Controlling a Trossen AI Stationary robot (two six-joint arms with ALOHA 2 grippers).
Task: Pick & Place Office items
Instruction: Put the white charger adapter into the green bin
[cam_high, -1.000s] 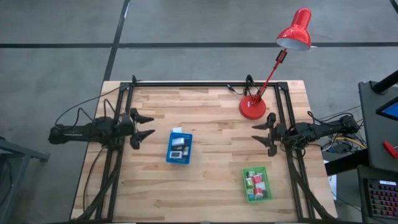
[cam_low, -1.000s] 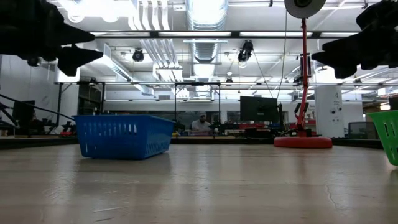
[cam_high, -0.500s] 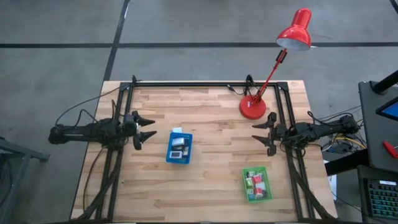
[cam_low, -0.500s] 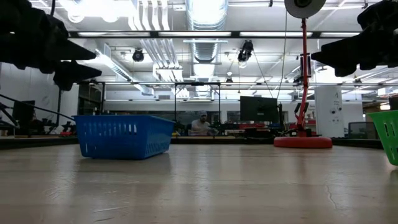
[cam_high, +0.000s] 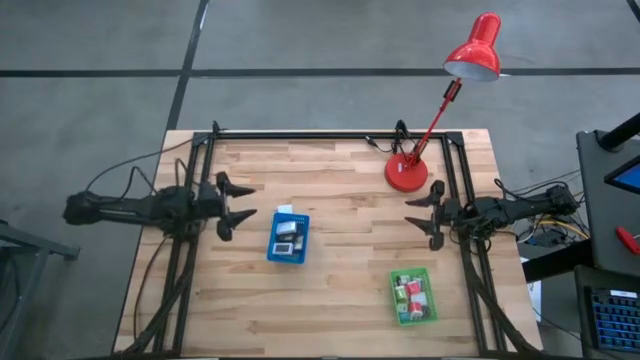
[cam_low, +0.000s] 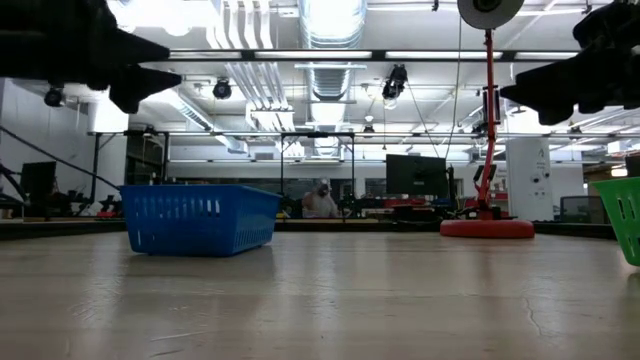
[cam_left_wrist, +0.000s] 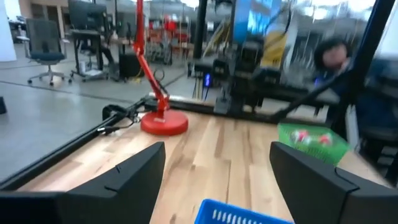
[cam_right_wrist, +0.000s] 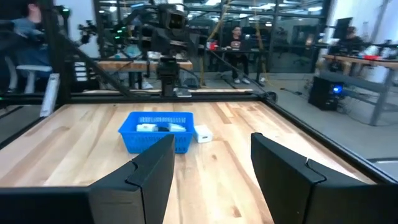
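From above, the left gripper (cam_high: 240, 204) hangs with its fingers spread and nothing between them, just beside the blue tray (cam_high: 289, 238) on that tray's left — the nearer arm by far. The right gripper (cam_high: 419, 213) waits at the table's right edge, fingers also apart and empty, with the green tray (cam_high: 415, 296) near it toward the front and the red lamp (cam_high: 407, 172) near it toward the back. Most office items lie inside the two trays, pale and dark blocks in the blue one, red and white ones in the green; one small white block (cam_high: 285, 210) sits on the bare wood, touching or nearly touching the blue tray's far rim. That block lies to the right of the left claw and almost level with it; its long axis is too small to tell. At table height, the blue tray shows as a slatted basket, both grippers are dark shapes high above the wood, and the loose block is hidden behind the basket. Through the left wrist camera, only the blue tray's rim shows low between the parted fingers — the block is out of sight. Through the right wrist camera, the white block stands just beside the blue tray's corner, well apart from this arm, so I judge a pick of it falls to the left arm.
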